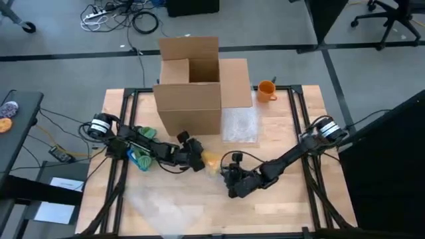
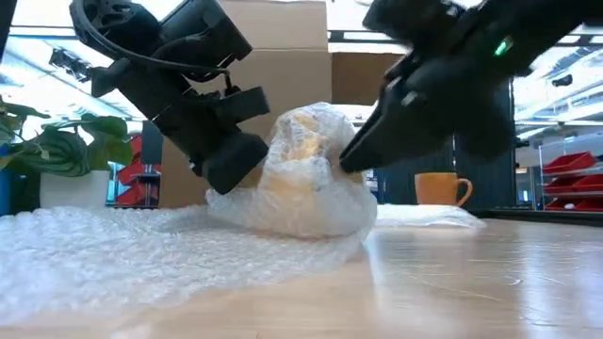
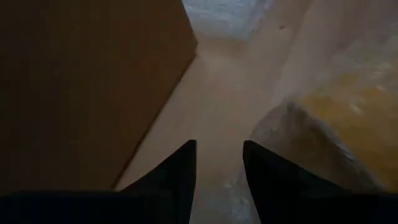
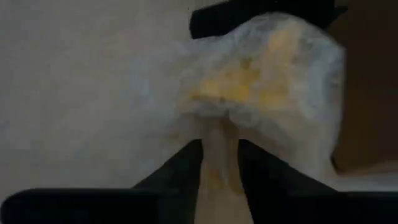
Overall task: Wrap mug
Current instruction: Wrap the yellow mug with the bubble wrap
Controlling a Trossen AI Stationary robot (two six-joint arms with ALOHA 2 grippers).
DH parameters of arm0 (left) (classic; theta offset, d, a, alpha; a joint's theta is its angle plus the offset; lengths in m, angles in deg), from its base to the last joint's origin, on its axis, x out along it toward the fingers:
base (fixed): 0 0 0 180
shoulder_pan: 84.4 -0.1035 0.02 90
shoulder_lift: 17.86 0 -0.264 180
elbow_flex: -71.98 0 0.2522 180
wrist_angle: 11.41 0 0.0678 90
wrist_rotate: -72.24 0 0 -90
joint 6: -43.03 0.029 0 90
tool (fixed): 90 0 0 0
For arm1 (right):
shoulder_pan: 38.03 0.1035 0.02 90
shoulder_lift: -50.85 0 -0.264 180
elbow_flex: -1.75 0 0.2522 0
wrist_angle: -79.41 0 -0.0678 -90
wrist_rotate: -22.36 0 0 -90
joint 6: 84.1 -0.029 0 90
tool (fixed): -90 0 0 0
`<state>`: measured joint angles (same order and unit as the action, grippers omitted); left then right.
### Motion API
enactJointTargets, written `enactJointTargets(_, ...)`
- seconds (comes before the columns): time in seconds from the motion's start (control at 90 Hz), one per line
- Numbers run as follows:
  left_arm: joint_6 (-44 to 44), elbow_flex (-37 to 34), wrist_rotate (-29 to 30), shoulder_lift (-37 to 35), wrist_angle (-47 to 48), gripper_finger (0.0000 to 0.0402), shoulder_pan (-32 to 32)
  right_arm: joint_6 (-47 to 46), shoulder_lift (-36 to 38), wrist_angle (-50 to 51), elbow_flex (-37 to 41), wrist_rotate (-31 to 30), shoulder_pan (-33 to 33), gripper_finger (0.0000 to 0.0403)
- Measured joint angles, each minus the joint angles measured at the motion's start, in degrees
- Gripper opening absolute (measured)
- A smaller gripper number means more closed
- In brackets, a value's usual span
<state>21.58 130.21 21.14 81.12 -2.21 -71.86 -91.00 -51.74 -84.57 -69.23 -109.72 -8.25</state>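
The half-wrapped mug (image 2: 311, 174) sits between both tools: right tool (image 4: 219, 163) pinches its bubble wrap (image 4: 217, 134), left tool (image 3: 219, 163) stands apart, empty.

Yellow mug (image 2: 306, 151) blurred under bubble wrap (image 2: 311, 202)

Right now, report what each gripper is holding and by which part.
The right gripper pinches a fold of the bubble wrap around the yellow mug. The left gripper is open beside the bundle, holding nothing.
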Motion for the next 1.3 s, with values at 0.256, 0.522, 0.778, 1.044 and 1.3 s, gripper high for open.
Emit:
enactJointTargets(0.256, -0.16, -0.02, 0.39, -0.05, -0.29, 0.0117, -0.07, -3.82, 8.34, 16.24, 1.18, -6.5, 3.6, 0.0134)
enactJointTargets(0.522, -0.22, -0.07, -0.07, -0.13, -2.2, 0.0117, -0.11, -4.76, 6.19, 0.26, 8.68, -1.97, -2.73, 0.0187)
enactJointTargets(0.778, -1.37, -0.07, -0.08, 1.13, -2.97, 0.0117, -0.13, 8.19, -1.89, -22.08, 9.84, 5.3, -8.59, 0.0216)
enactJointTargets(1.044, -2.81, -0.2, 0.36, 3.25, -5.15, 0.0117, -0.11, 14.08, -10.78, -33.98, 7.58, -0.36, -10.45, 0.0196)
enactJointTargets(1.3, -1.48, -0.2, 1.02, 3.21, -5.53, 0.0117, -0.11, 14.7, -9.84, -32.73, 7.37, -0.59, -10.93, 0.0115)
